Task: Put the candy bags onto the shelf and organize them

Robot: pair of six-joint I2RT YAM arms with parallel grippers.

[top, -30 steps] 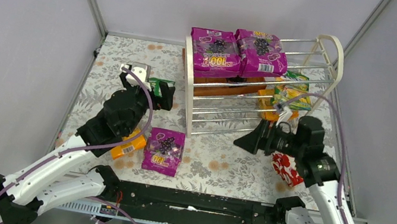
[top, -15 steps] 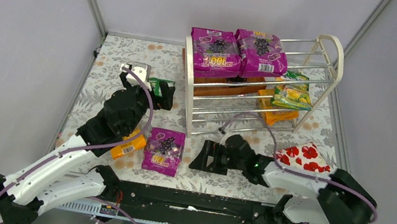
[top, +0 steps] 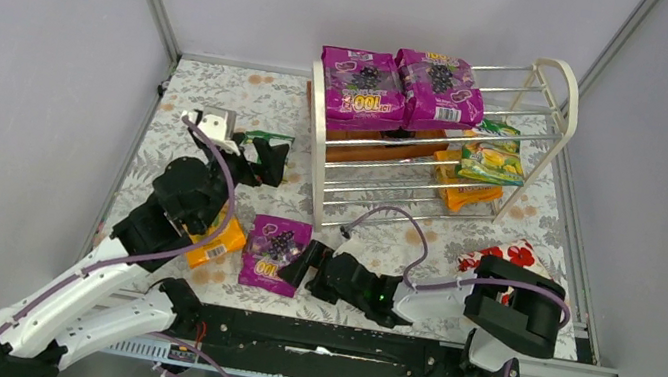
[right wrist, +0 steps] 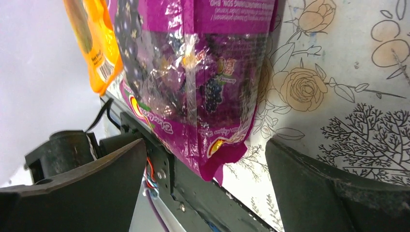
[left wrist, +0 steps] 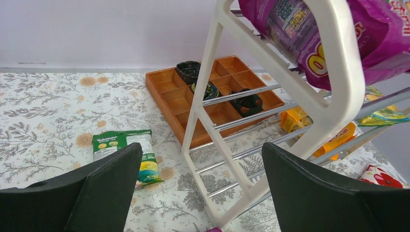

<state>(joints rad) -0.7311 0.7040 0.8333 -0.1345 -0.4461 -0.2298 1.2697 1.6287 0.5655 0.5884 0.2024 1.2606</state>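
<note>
Two arms, two very different poses. My left arm [top: 112,255] stretches from its base up the left side of the worktop [top: 194,90]. The left jaws are spread wide with nothing between them, close to the left end panel of the shelf [top: 317,135]. My right arm [top: 439,301] is folded low, its forearm running leftward along the near edge. The right jaws are likewise released and gape at the right edge of the loose magenta bag [top: 275,253], which lies flat on the worktop. From above I see the top-tier magenta pair [top: 376,89] side by side on the shelf. The green-yellow bag [top: 491,160] sits on a middle tier at the right end, with the shelved orange bag [top: 463,193] on the tier beneath. The loose orange bag [top: 220,243] is partly under my left arm, and the heart package [top: 510,254] lies by the right arm's elbow. The left wrist camera adds what the overhead mostly hides: the brown tray [left wrist: 167,92] behind the rods with dark items in some compartments. It also shows the green-white bag [left wrist: 118,139] flat on the worktop to the tray's left. The right wrist camera shows the loose magenta bag's crinkled corner ahead of the open fingers, with the loose orange bag just beyond. I cannot tell whether either finger touches the magenta bag.
</note>
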